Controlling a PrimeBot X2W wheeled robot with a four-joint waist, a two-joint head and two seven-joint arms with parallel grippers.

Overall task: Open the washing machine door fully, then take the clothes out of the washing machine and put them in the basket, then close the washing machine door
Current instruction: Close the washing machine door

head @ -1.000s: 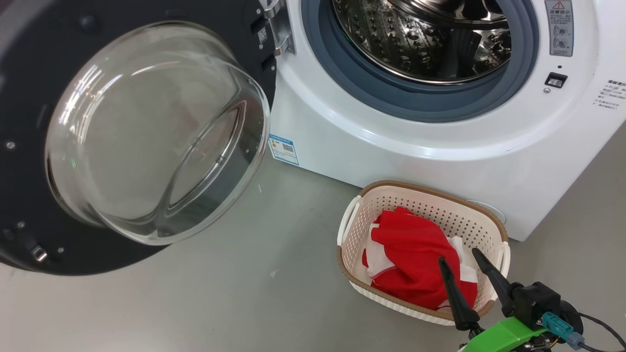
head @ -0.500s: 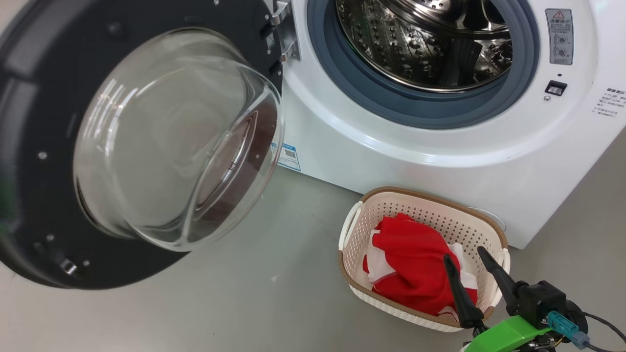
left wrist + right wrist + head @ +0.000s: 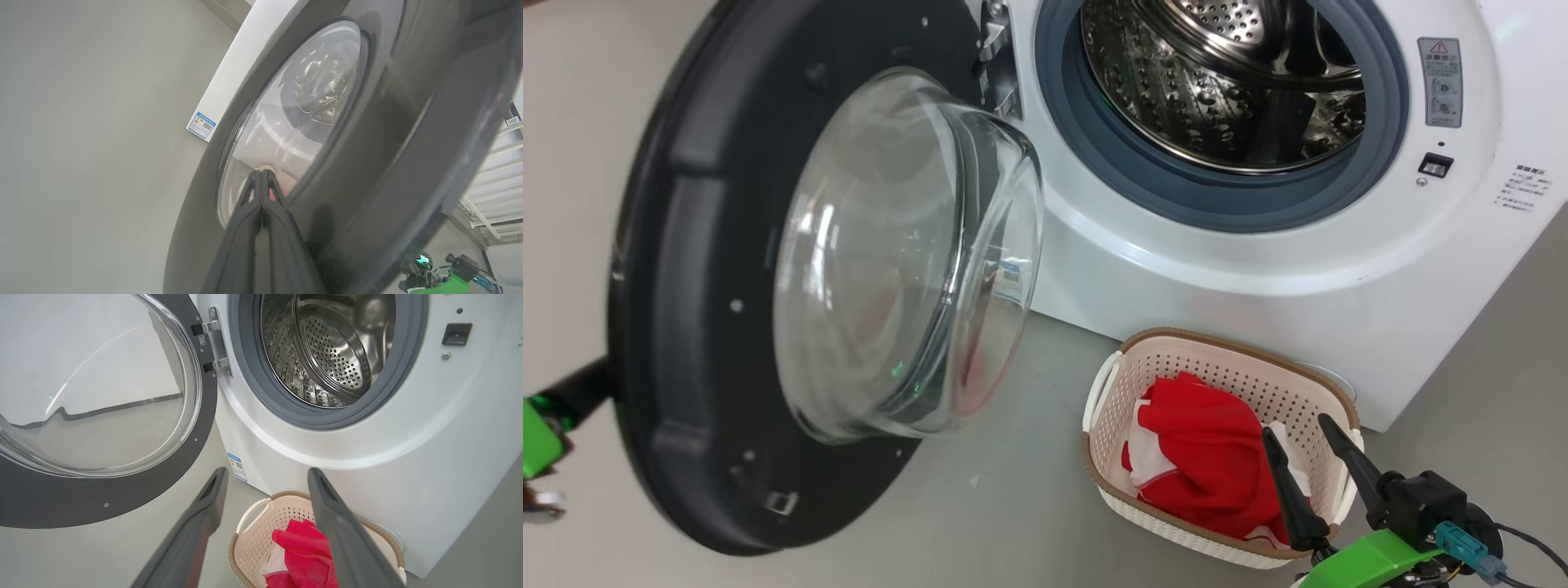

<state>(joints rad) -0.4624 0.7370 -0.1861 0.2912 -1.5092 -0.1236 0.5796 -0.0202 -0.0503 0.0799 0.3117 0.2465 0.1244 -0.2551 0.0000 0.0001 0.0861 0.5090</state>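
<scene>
Washing machine door (image 3: pixel 686 327) had swung part of the way back towards the washing machine (image 3: pixel 1217 269) in the last second. Its glass bowl (image 3: pixel 890 261), which had faced almost straight at my head camera, now pointed across at the machine's open mouth, and the dark rim stood nearer edge-on. My head had turned a little too, so some of that shift was the camera's, but the angle at the hinge (image 3: pixel 996 57) beside the machine's mouth had plainly narrowed.

My left pincer (image 3: pixel 261 176) was clenched, fingers pressed together with nothing between them. It lay against the door's outer face, on the side away from the machine. I judged it was pushing, though I could not see the contact itself clearly.

My right pincer (image 3: pixel 1296 426) was released, fingers spread wide and empty. It hung over the basket (image 3: pixel 1225 343), which sat on the floor (image 3: pixel 1013 506) just in front of the machine, below its mouth. The clothes (image 3: pixel 1201 457) lay heaped inside that basket, red with white, and the part of the drum (image 3: pixel 1201 90) I could see held none.

I took the unloading as done and the closing as begun. The door's free edge was still well short of the machine's front.
</scene>
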